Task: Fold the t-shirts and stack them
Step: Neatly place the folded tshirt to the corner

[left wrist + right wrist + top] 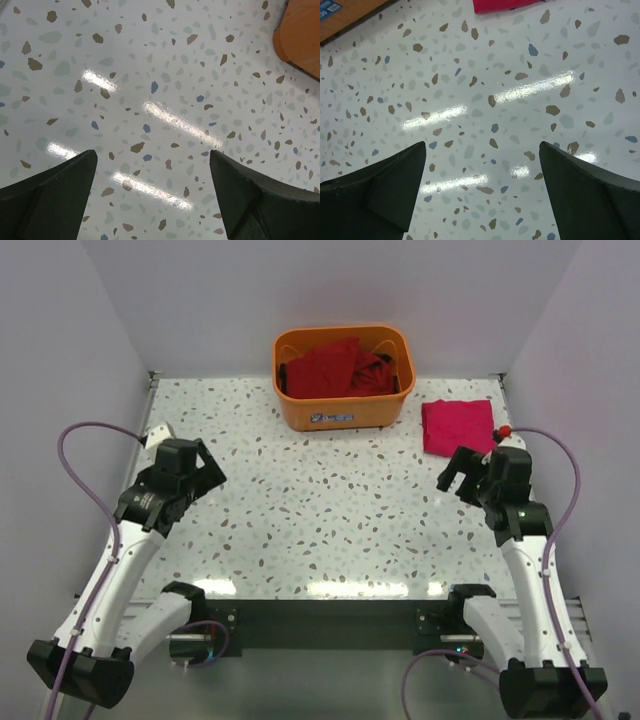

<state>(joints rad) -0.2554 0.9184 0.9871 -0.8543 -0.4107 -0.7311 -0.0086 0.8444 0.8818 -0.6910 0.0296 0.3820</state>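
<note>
Left hand (205,468) and right hand (455,472) are hanging open; shirts (325,368) in basket (340,412) are looking limp, light: pinch a raised fold

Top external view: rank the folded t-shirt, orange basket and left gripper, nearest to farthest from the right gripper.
1. folded t-shirt, far right, just beyond the right gripper.
2. orange basket, far centre, up and to its left.
3. left gripper, opposite side, far left.
</note>
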